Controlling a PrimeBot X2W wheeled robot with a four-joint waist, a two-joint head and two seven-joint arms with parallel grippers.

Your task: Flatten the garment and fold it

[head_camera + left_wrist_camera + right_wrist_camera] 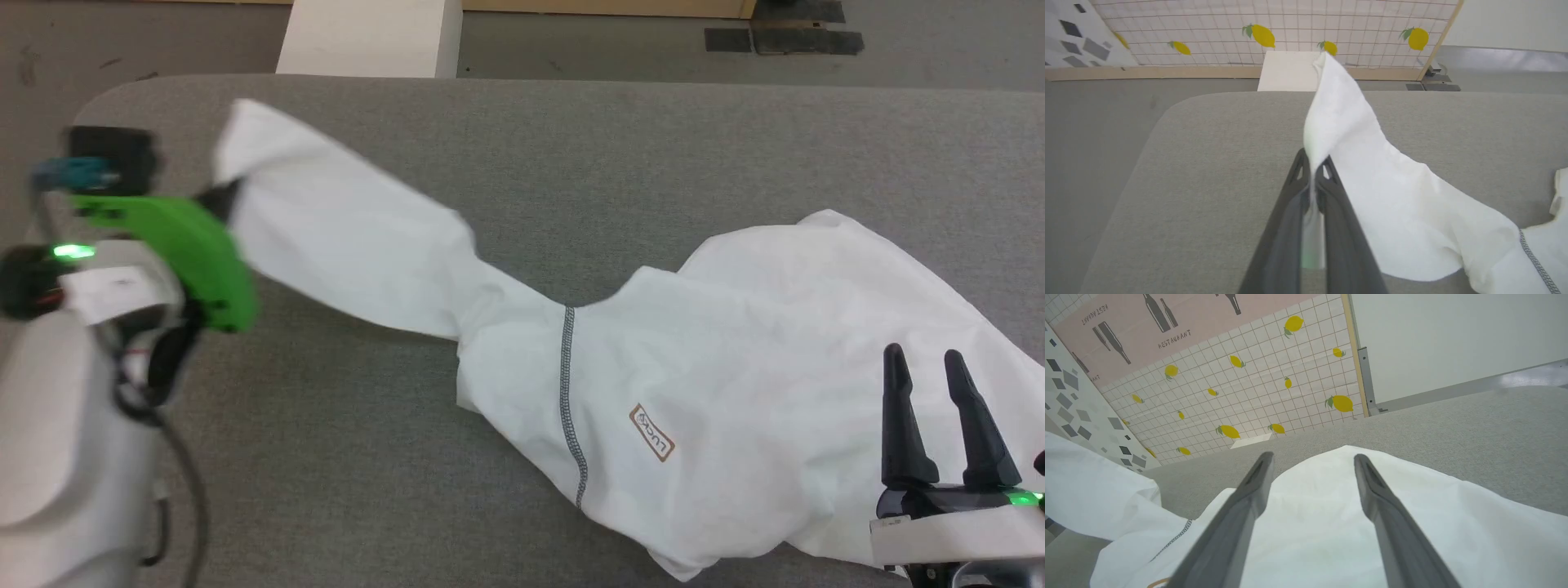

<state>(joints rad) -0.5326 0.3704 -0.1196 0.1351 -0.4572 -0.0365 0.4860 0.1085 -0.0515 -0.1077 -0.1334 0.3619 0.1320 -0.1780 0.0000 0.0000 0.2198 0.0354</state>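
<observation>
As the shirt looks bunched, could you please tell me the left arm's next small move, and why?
Probably pull the sleeve leftward, then lower it flat: the left gripper is shut on its raised end, the garment lies rumpled, and the right gripper hovers open over it.

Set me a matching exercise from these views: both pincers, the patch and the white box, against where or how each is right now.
Things:
1. left pincer
2. right pincer
3. LUCKY patch
4. white box

Places or states:
A. open, over the shirt's body
B. beyond the table's far edge
C. shut on the sleeve end
D. on the shirt, near the grey seam

Pairs: 1-C, 2-A, 3-D, 4-B.
</observation>
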